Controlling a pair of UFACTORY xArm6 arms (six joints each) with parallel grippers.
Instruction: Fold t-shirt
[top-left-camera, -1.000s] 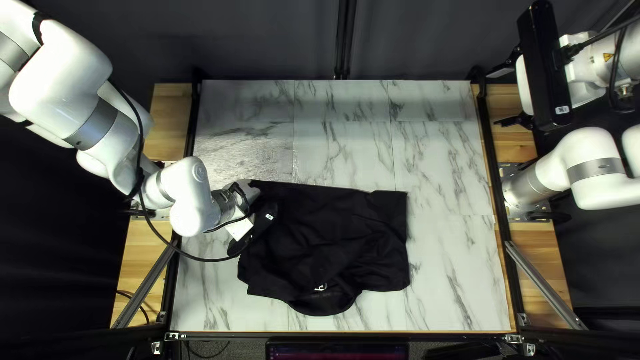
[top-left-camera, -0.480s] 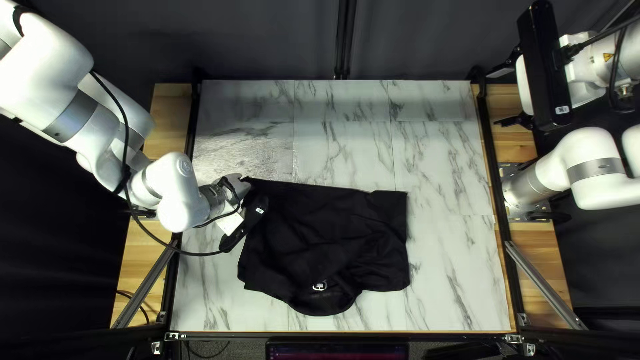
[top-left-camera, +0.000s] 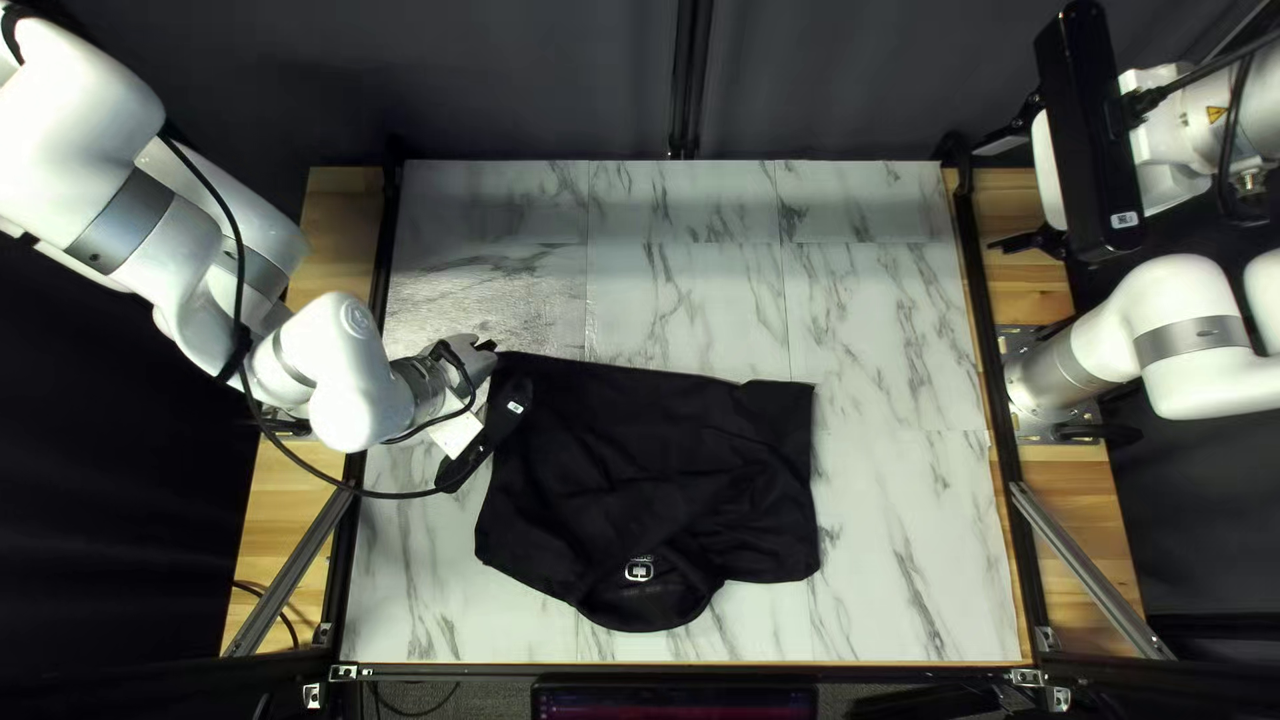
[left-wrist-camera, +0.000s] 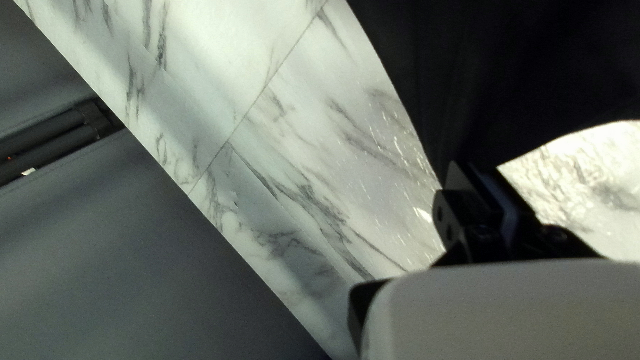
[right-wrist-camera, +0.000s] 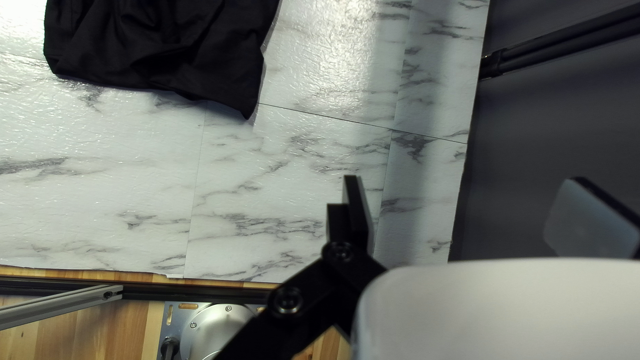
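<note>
My left gripper [top-left-camera: 491,350] is at the far left corner of the black t-shirt [top-left-camera: 667,467] in the top left view. Cloth narrows into a point between both fingers of the left gripper [left-wrist-camera: 475,175] in the left wrist view, so it is shut on the t-shirt [left-wrist-camera: 520,67]. The shirt's collar, with a pale label [top-left-camera: 639,570], faces the table's near edge; wrinkles run across the body. Off the far right of the table, my right gripper [top-left-camera: 988,198] is raised. Its fingers stand wide apart around nothing in the right wrist view, the right gripper [right-wrist-camera: 467,183] being away from the t-shirt [right-wrist-camera: 173,47].
Marble-patterned table top [top-left-camera: 880,534] shows around the shirt. Black rails [top-left-camera: 990,387] run along both side edges, and a dark curtain [top-left-camera: 534,80] hangs behind the far edge. The left arm's cable [top-left-camera: 320,470] loops low near the table's left side.
My left gripper has drawn the shirt's far left corner leftward and slightly toward the far edge. The cloth there is more stretched, and the collar label shows more fully. My right arm is unmoved.
</note>
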